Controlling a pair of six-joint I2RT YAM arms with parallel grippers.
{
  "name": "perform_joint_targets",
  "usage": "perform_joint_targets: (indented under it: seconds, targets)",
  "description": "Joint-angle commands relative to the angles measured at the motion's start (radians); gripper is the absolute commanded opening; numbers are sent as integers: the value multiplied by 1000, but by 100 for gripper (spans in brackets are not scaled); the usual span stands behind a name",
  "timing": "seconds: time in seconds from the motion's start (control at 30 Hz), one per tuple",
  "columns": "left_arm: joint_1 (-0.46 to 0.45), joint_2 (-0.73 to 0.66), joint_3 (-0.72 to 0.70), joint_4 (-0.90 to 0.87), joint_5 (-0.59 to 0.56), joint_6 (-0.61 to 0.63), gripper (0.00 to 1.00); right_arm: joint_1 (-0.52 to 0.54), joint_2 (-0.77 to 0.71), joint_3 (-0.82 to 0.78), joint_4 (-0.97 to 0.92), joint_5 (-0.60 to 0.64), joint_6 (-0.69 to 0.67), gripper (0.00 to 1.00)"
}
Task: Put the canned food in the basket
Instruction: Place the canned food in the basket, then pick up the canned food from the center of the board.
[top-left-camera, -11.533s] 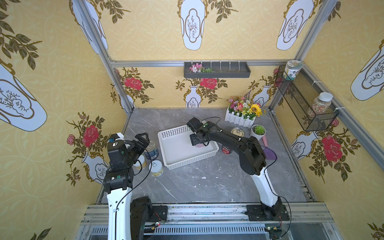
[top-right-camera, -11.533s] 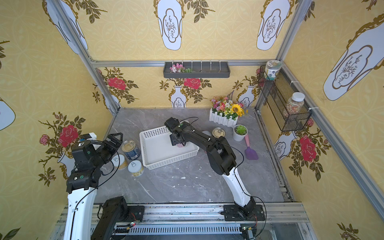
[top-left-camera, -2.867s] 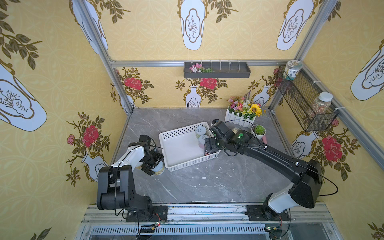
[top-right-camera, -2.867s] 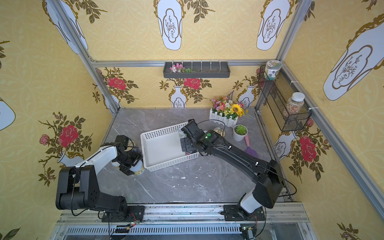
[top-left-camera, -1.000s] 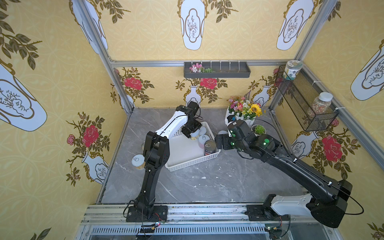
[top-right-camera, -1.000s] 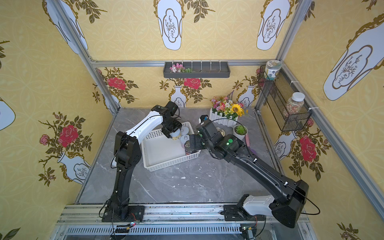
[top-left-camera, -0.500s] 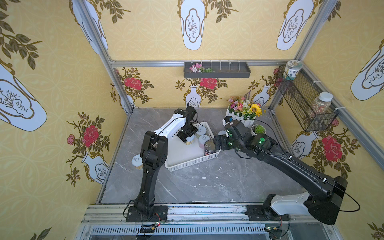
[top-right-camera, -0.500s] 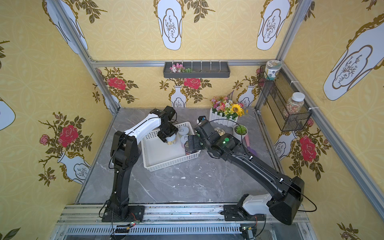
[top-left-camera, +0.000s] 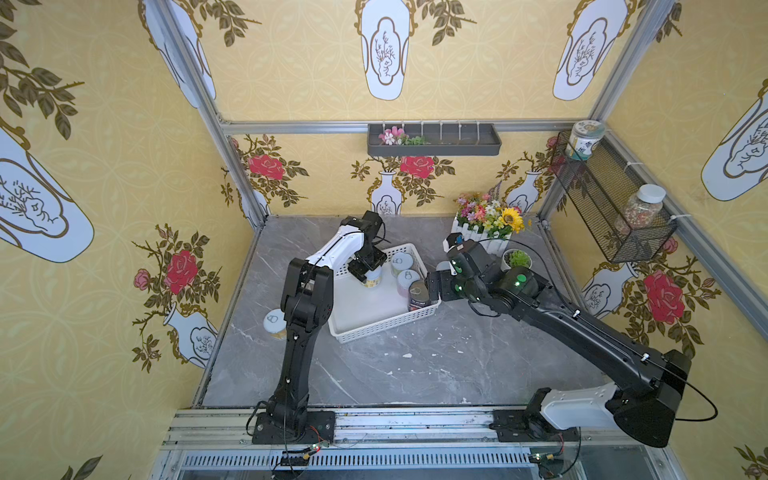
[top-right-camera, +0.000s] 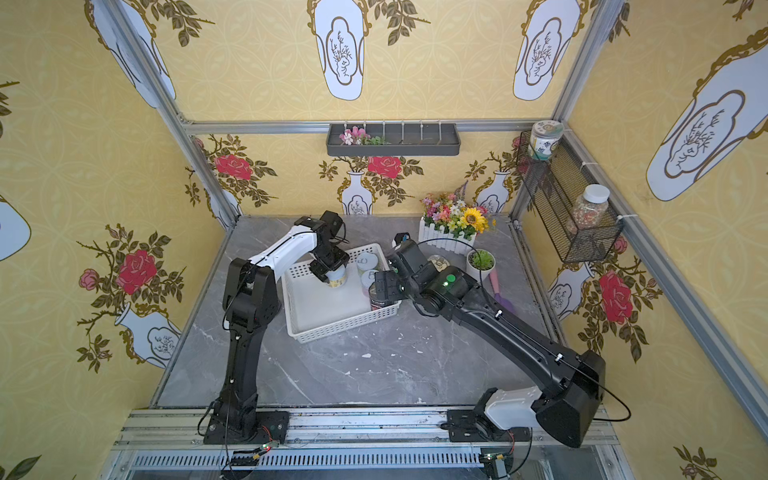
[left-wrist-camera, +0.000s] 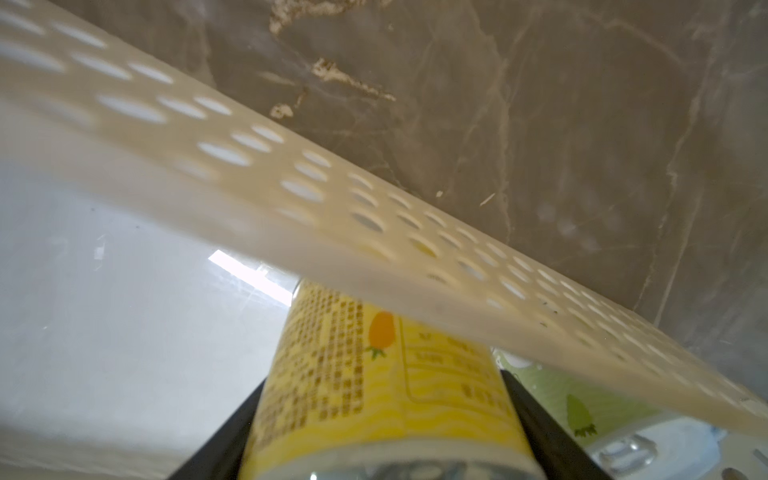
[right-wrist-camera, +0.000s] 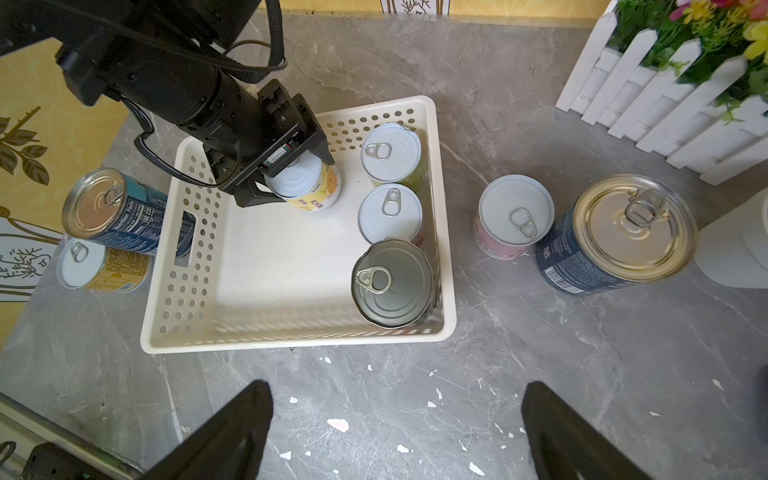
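Collision is risked at the near right corner of the basket (right-wrist-camera: 291, 343), where the right gripper (right-wrist-camera: 397, 386), spread wide and empty, hangs by the silver-lidded can (right-wrist-camera: 392, 282), while farther back the yellow can (right-wrist-camera: 311, 189), clamped by the left gripper (right-wrist-camera: 291, 176) inside the basket, could be toppled if released tilted.

Staged home-style robot booth, floral wallpaper panels (top-left-camera: 316, 75), aluminium frame (top-left-camera: 291, 126), marble tabletop (top-left-camera: 415, 374)
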Motion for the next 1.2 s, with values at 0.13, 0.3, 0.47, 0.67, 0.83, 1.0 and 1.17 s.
perform_joint_targets:
  seconds: [0.13,0.3,0.47,0.67,0.83,1.0,1.17]
  targets:
    - [7,4,-8,40,43,28,68,1,14,7,13,-4,0,97]
    - [5,-16,-28,71,73,43,87,2,18,8,15,-6,0,97]
    - [4,-42,-61,107,98,48,93,2,14,6,15,-6,0,97]
    - [-17,-117,-74,97,107,51,94,0,2,-2,22,14,-1,97]
    - [-87,-250,-39,18,33,79,95,1,-13,-12,28,24,-2,97]
    - [-107,-426,-83,-68,-67,97,100,-36,-14,-18,7,125,5,97]
    - [-105,-635,-194,-114,-181,95,100,-257,28,-45,22,-20,25,97]
